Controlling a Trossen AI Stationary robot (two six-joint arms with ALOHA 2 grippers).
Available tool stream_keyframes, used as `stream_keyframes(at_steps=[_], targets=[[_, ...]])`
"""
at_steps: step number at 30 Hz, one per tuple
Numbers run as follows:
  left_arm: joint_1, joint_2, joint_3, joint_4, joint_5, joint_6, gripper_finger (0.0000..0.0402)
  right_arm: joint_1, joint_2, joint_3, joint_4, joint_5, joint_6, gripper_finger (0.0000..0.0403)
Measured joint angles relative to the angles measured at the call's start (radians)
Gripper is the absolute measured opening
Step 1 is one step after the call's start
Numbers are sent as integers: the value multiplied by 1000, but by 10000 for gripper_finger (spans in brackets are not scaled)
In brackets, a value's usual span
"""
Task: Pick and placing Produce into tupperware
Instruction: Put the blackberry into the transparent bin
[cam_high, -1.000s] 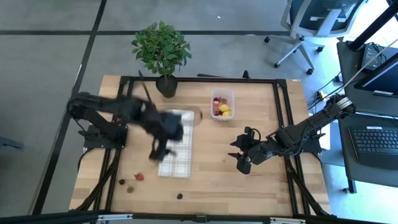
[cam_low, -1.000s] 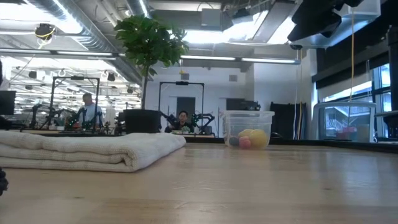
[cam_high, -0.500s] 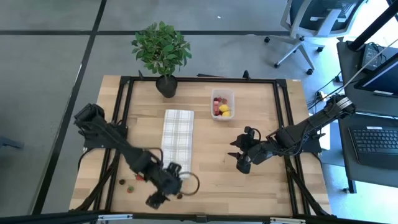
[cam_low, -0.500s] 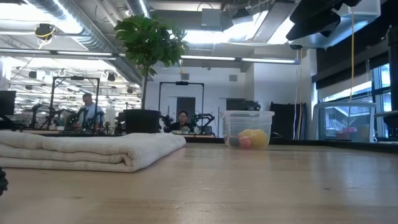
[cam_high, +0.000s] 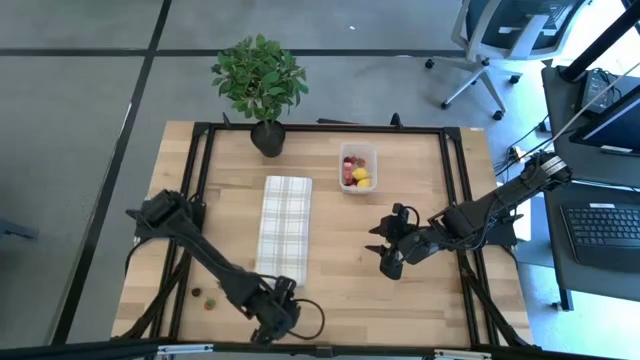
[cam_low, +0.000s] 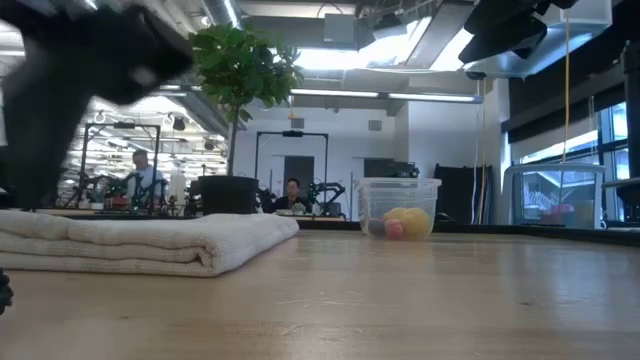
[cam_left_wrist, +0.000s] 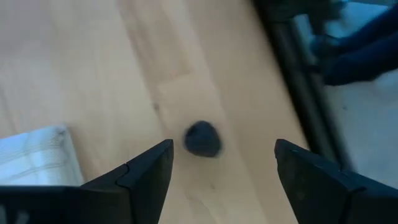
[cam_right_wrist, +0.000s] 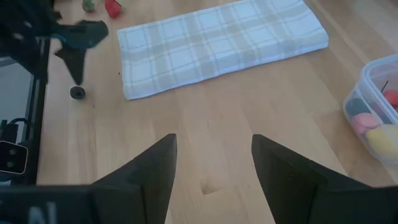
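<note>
The left gripper (cam_left_wrist: 221, 165) is held wide open over a dark produce piece (cam_left_wrist: 202, 138) right by the table's near edge (cam_high: 330, 347), checked cloth (cam_high: 283, 229) close behind. The right gripper (cam_high: 385, 262) is parked half-open mid-table, bare wood all round, and the tupperware (cam_high: 357, 168) is sat further back.

Overhead and level views share cloth (cam_high: 283, 228)

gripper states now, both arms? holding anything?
Left claw: open, holding nothing, poised over a dark piece of produce near the table's front edge.
Right claw: open, empty, waiting over bare table short of the tupperware.
</note>
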Motion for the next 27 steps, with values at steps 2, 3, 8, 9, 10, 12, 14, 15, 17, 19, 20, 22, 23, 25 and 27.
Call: stream_keyframes(at_steps=[2,3,8,9,10,12,14,15,17,19,20,22,23,25,27], targets=[[1,19,0,13,-39,-43,269,0,0,0,2,0,0,211],[1,25,0,19,-60,-69,269,0,0,0,2,0,0,211],[1,49,0,23,-77,-153,269,0,0,0,4,0,-1,211],[1,53,0,24,-77,-162,269,0,0,0,4,0,-1,211],[1,56,0,23,-74,-171,269,0,0,0,3,0,-1,211],[0,65,0,26,-69,-183,269,0,0,0,4,0,-2,211],[0,68,0,20,-68,-182,269,0,0,0,3,-1,-3,211],[0,69,0,21,-68,-182,269,0,0,0,3,0,-3,211],[1,73,2,33,-68,-185,269,0,0,0,3,0,-3,211],[1,74,2,26,-67,-185,269,0,0,0,3,0,-4,211],[1,74,2,27,-67,-185,268,0,0,0,3,-1,-5,211],[1,74,2,22,-67,-185,264,0,0,0,1,-1,-7,211],[1,74,2,19,-67,-185,261,0,0,0,1,0,-7,211],[1,74,2,22,-67,-185,251,0,0,0,-1,-1,-7,211],[1,74,2,21,-66,-185,239,0,0,0,0,0,-7,211]])
